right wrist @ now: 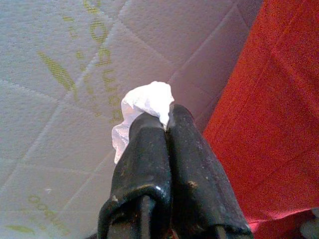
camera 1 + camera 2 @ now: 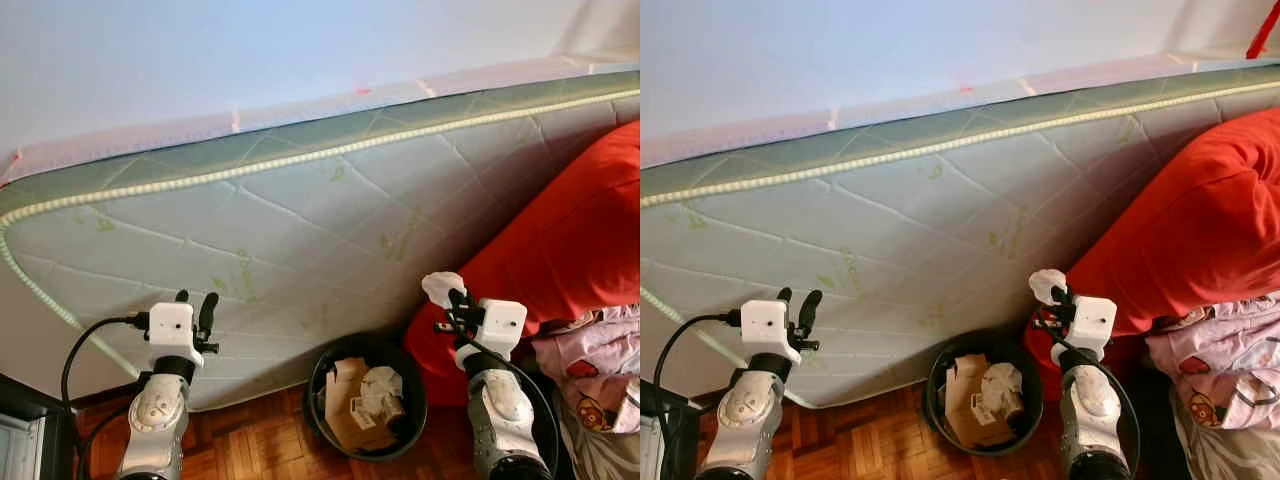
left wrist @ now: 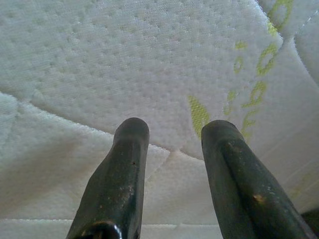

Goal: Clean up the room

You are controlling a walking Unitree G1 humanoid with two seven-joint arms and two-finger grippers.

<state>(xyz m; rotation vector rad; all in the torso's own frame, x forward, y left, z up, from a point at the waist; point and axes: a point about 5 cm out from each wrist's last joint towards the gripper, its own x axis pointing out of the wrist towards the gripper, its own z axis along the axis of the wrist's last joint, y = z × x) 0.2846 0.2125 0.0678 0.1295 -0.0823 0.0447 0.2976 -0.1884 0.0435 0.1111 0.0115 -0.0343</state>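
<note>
1. Crumpled white tissue [image 1: 144, 102] sits pinched in the right claw [image 2: 447, 297], raised against the leaning mattress [image 2: 300, 220], beside the red cushion [image 2: 570, 230].
2. Left claw [image 2: 195, 303] is spread, empty.
3. Black bin [image 2: 366, 396] of paper scraps stands on the floor between them.

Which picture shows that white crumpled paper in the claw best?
The right wrist view: the paper wad sits close up, pinched at the right claw tips. Both eye views show it small, above the bin.
</note>
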